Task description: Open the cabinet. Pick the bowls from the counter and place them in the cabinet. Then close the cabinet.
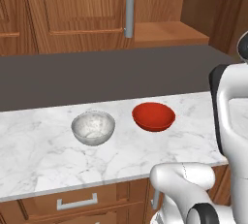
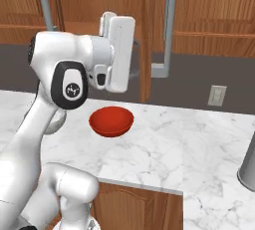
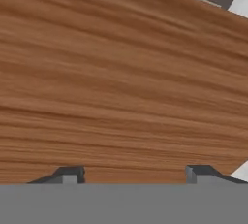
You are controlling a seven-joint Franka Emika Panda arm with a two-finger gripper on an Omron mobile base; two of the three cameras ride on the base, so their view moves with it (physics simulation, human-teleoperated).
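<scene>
Our claw [image 3: 131,173] sits spread, fingertips [image 3: 69,173] wide apart with nothing between them, nose right up against the cabinet [image 3: 121,82] door's wood grain. Below the claw on the counter [image 2: 164,149]: red bowl [image 2: 111,121], and marble bowl [image 1: 93,127] just beside it, apart.

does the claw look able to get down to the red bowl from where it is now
Probably yes. The red bowl sits uncovered on the counter, apart from the marble bowl. The claw is up at the cabinet door, jaws apart, holding nothing.
</scene>
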